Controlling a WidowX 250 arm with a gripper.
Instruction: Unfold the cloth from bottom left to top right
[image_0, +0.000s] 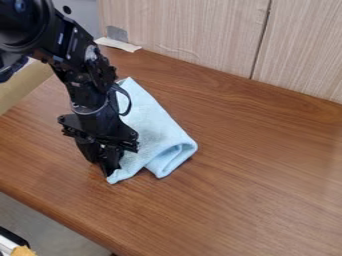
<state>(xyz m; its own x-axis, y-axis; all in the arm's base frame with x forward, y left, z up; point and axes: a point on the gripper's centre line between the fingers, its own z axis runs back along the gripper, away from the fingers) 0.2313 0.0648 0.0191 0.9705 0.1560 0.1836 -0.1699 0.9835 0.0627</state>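
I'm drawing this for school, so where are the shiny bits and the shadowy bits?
In the camera view, the wooden table has a soft, pale sheen toward the right edge; the light blue cloth looks evenly lit, with darker shading inside its curled fold; the black robot arm is mostly dark, with a few small pale glints.

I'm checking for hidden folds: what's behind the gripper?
Light blue cloth shows past the gripper, partly folded on the wooden tabletop. Whatever the gripper itself covers, including any cloth edge there, cannot be seen.
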